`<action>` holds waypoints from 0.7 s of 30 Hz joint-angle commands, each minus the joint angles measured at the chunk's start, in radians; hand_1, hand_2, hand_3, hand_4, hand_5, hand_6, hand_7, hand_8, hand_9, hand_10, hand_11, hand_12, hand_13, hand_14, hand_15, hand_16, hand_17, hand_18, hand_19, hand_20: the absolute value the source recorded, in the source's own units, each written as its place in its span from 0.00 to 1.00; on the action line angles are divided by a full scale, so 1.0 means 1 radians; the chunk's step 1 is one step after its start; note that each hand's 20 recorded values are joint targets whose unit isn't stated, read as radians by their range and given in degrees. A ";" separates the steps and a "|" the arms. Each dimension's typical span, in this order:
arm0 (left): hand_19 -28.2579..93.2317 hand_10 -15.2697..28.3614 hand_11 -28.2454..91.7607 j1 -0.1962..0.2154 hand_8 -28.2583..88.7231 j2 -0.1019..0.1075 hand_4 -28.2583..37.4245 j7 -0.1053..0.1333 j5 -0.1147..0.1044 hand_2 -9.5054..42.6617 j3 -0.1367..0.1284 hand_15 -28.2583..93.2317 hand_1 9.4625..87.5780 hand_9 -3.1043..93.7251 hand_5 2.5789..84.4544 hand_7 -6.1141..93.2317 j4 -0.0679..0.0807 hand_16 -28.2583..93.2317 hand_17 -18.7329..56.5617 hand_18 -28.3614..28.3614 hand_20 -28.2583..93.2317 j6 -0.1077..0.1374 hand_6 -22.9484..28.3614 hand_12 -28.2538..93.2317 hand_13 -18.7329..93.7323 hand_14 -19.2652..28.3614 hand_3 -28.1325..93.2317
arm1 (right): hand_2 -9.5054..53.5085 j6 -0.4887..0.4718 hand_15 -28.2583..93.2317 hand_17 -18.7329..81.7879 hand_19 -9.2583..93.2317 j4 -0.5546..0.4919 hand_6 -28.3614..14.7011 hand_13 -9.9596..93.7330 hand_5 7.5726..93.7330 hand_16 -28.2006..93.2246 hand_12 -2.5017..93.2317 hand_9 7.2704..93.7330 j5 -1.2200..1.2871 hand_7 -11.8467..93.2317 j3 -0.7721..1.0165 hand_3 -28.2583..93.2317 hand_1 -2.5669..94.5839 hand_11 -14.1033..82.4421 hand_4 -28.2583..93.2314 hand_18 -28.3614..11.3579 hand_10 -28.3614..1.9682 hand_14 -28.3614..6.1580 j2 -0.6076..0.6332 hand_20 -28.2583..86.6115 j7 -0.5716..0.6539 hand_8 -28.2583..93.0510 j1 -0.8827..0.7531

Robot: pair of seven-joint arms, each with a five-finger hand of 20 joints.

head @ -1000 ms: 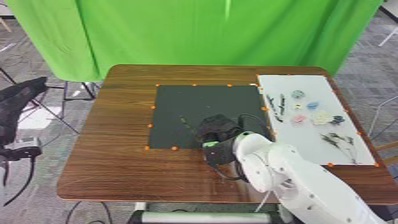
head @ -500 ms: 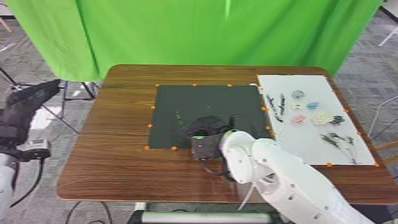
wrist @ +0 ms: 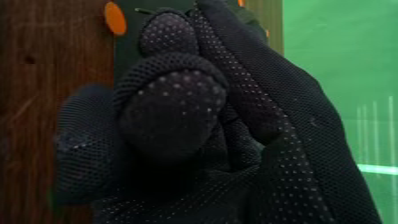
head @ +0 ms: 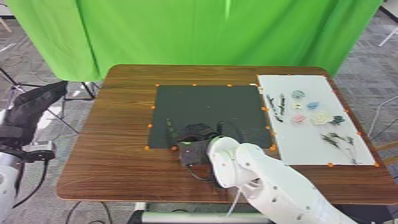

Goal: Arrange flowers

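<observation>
In the head view my right hand [head: 194,135] is low over the lower part of the dark mat [head: 213,102], its fingers curled round a thin green stem [head: 170,129] that sticks out on the hand's left side. The right wrist view has the glove of my right hand [wrist: 169,115] with thumb and fingers closed together; a bit of green stem [wrist: 144,10] peeks out past the fingertips. My left hand [head: 38,106] hangs off the table's left side, fingers extended and empty. On the white board [head: 302,150] lie a pink flower [head: 298,119], a cream flower [head: 322,117], a blue flower [head: 313,105] and leafy sprigs [head: 339,140].
Orange markers [head: 147,148] line the mat and the board. Dark twigs [head: 281,106] lie along the board's left part, and a dark blue flower [head: 338,120] is near its right edge. The brown table [head: 115,165] surrounds both. A green curtain [head: 213,35] hangs behind.
My right hand has moved left and a little toward the near edge, and the green stem has travelled with it and turned more upright in the view. My left hand has shifted slightly right.
</observation>
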 commanded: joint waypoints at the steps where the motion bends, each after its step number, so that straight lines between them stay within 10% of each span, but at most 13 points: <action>1: 0.23 0.62 0.33 0.001 0.19 -0.002 0.05 -0.015 -0.004 0.14 0.002 0.27 0.12 0.39 0.43 0.14 -0.013 0.25 0.25 0.66 0.33 -0.019 0.50 0.34 0.38 0.68 0.76 | 0.00 0.038 0.66 0.97 0.80 0.038 0.52 1.00 0.64 0.39 0.58 0.94 -0.017 0.69 -0.007 0.66 0.73 0.35 0.22 0.63 0.50 0.79 -0.033 0.63 -0.008 0.31 0.021; 21: 0.23 0.62 0.33 0.000 0.19 -0.006 0.06 -0.037 -0.005 0.14 -0.006 0.28 0.13 0.38 0.42 0.13 -0.019 0.26 0.25 0.67 0.33 -0.055 0.50 0.34 0.38 0.70 0.76 | 0.00 0.084 0.64 0.97 0.79 0.084 0.55 1.00 0.61 0.40 0.57 0.93 -0.041 0.71 -0.010 0.67 0.71 0.36 0.20 0.64 0.54 0.80 -0.039 0.65 0.007 0.31 0.014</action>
